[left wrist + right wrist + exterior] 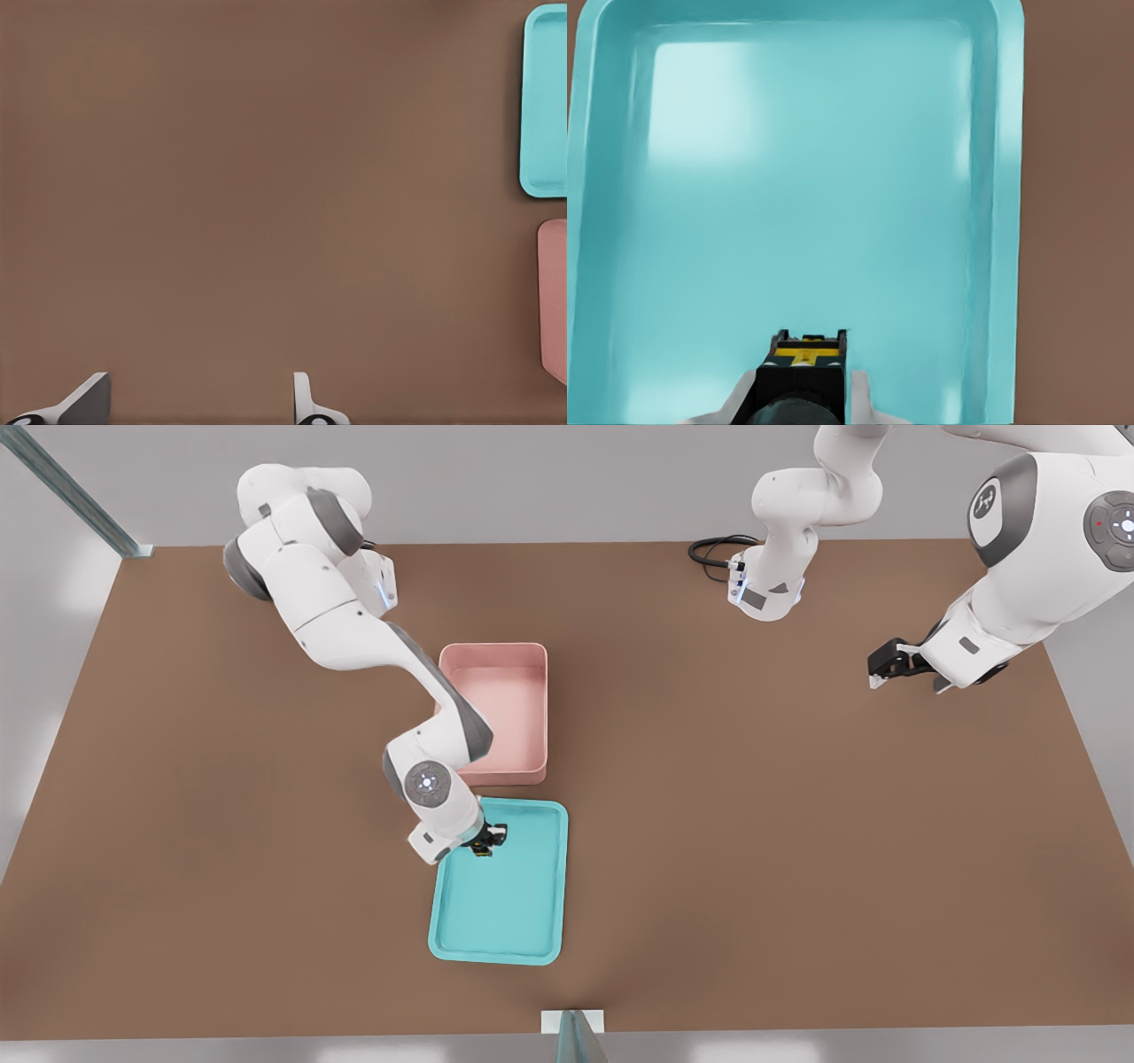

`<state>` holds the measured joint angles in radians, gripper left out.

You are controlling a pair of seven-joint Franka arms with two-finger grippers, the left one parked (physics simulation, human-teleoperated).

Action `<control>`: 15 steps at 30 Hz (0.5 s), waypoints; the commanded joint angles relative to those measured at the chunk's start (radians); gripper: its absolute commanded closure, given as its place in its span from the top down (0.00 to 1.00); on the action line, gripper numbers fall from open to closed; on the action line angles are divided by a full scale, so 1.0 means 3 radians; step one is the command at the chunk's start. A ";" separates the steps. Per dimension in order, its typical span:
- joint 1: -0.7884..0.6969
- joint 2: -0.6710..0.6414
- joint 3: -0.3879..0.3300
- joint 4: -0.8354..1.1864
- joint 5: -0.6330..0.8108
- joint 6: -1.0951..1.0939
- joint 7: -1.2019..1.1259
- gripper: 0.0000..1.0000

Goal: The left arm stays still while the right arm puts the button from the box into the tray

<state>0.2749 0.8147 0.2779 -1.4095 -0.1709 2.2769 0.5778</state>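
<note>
- Front view, centre of the frame: the right arm's pincer [485,841] hangs over the upper-left corner of the teal tray [549,886], just below the pink box [535,682], which shows nothing inside
- Right wrist view, low in the frame: the button [802,367] sits clamped between the fingers [859,394], closed down narrow against the flanks of its black body, yellow showing on top
- Whether the button touches the tray floor or hangs just above it, I cannot tell
- Judged by its look, the button is tiny, light and rigid; smooth sides could let it twist or slip, so the flat black flanks are the right place to hold, not the round cap
- Brown counter [797,824] carries both containers
</note>
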 commanded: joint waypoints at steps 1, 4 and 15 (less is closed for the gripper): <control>0.0040 0.0061 -0.0011 0.0025 -0.0024 0.0055 -0.0198 0.49; 0.0040 0.0066 -0.0011 0.0020 -0.0018 0.0055 -0.0198 0.56; -0.0297 -0.1222 -0.0241 -0.0210 0.0150 -0.1050 -0.0847 1.00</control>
<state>0.2127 0.5170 0.2110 -1.4597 -0.1586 2.1790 0.5159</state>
